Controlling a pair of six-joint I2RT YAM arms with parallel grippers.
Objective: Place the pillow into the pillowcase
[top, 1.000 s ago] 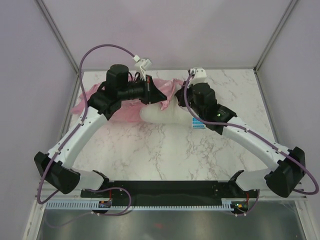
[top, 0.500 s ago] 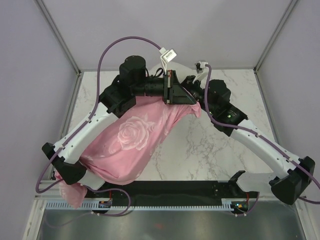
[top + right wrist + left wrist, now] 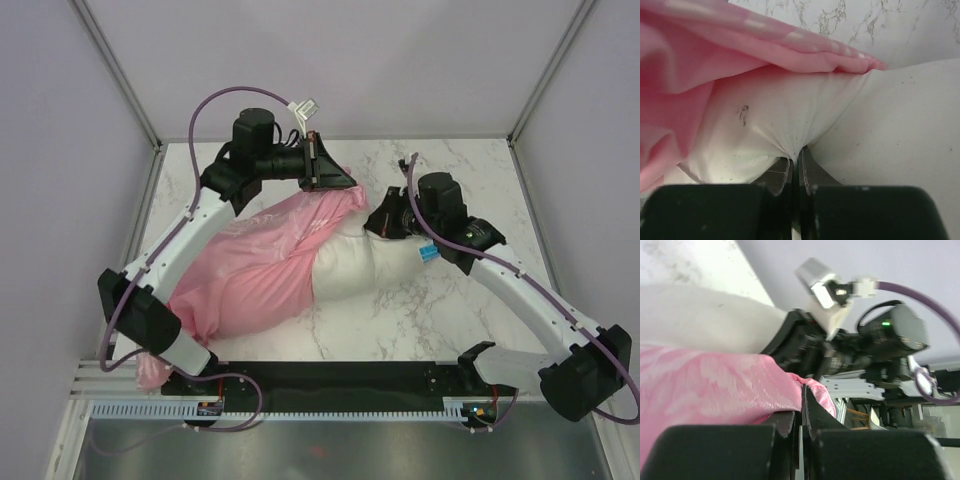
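The pink satin pillowcase [image 3: 250, 270] lies slantwise across the left of the table, bulging, its closed end hanging over the near edge. The white pillow [image 3: 360, 262] sticks out of its open end toward the right; a blue tag [image 3: 428, 251] shows at its right edge. My left gripper [image 3: 335, 180] is shut on the pillowcase's top hem [image 3: 812, 390], holding it up at the back. My right gripper [image 3: 385, 222] is shut on a pinch of the pillow's white fabric [image 3: 790, 145], just beside the pink hem [image 3: 805, 55].
The marble table [image 3: 470, 170] has grey walls at the back and both sides. A black base rail [image 3: 340, 380] runs along the near edge. The right arm [image 3: 890, 335] shows in the left wrist view.
The left gripper has moved back left with the hem. The pillowcase has slid back, baring the pillow's right half. The right gripper has dropped onto the pillow and pinched it.
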